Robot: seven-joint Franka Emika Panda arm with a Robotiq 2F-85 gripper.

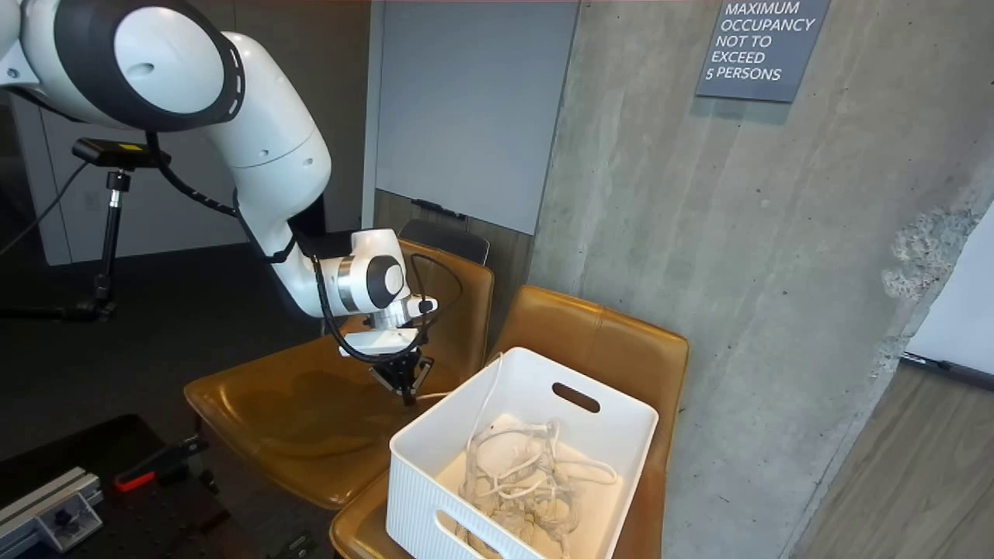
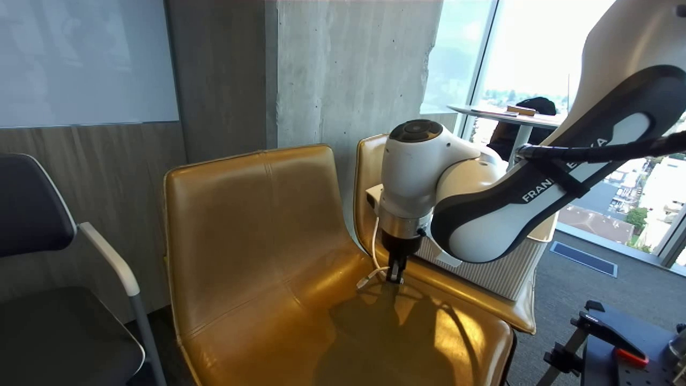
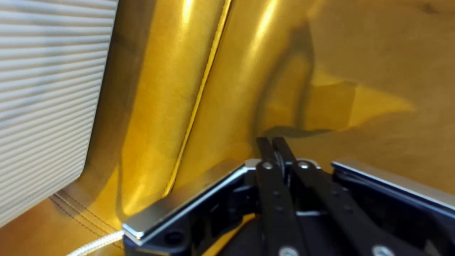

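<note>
Well, tangled cords (image 1: 522, 491) in a bin (image 1: 419, 501) (ribbed).

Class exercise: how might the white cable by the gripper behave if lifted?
The white cable will probably flop, since it bends freely near the gripper. Its thinness suggests little weight. It may catch, as it seems to hang over the edge of the white bin.

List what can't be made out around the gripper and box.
Cable, in the wrist view: the gripper hides part, the bottom edge more.
Whether they touch: too small to tell in both exterior views.
Box, in an exterior view: its wall and the arm hide most of the inside.
Cords inside, in an exterior view: overlapping too much to trace.
</note>
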